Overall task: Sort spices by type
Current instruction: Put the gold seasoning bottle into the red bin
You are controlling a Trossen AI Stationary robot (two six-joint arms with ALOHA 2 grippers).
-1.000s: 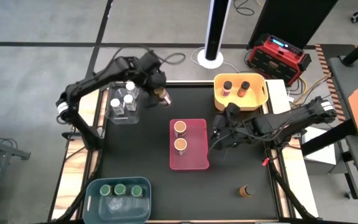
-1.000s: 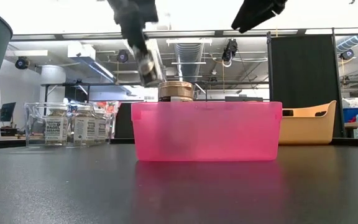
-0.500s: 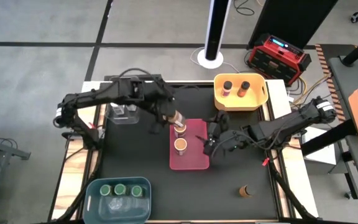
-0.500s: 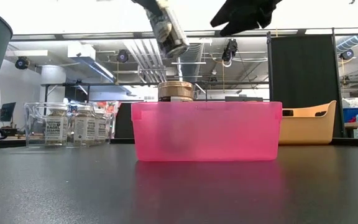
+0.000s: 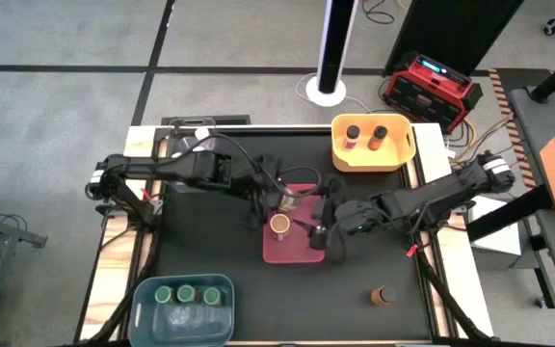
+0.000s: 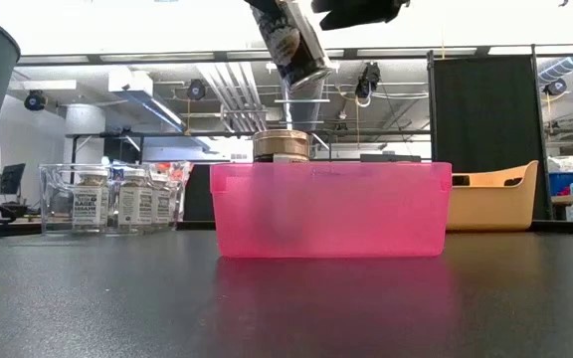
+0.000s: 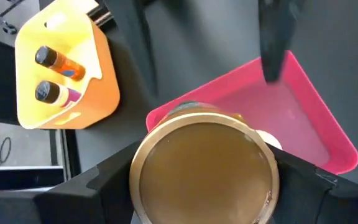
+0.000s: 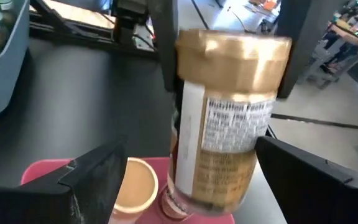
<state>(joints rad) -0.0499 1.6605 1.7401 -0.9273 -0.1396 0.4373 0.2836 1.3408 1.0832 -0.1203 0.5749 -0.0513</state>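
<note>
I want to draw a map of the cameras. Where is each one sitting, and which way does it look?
High view: above the table, looking straight down; both dark arms show.
Low view: at table-top height, facing the pink plastic bin side-on; arms dip in from above.
Left wrist view: on the left arm, looking down past the left hand into the bin.
Right wrist view: on the right arm, looking across past its own open right hand.
Shared: both wrist views see the gold-lidded spice jar that the left hand holds.
</note>
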